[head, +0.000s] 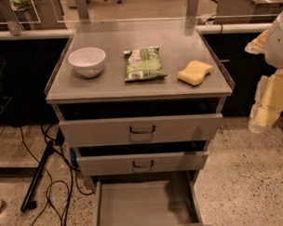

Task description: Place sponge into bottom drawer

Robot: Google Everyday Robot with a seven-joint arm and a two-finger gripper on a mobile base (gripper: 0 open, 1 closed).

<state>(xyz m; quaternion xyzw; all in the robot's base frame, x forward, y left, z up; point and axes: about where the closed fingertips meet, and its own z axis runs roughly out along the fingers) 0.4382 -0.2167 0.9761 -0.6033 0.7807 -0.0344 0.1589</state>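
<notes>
The pale yellow sponge (pixel 195 72) lies on the right part of the grey cabinet top (pixel 108 88), near the front edge. Below, the bottom drawer (pixel 135 206) is pulled out, its flat grey floor bare. My gripper (pixel 265 115) hangs at the right edge of the view, off the cabinet's right side and higher than the sponge, with its pale fingers pointing down. Nothing shows in it.
A white bowl (pixel 87 61) stands at the left of the top and a green snack packet (pixel 143 63) lies in the middle. Two upper drawers with dark loop handles (pixel 142 129) are slightly out. Black cables (pixel 51 183) trail on the floor at left.
</notes>
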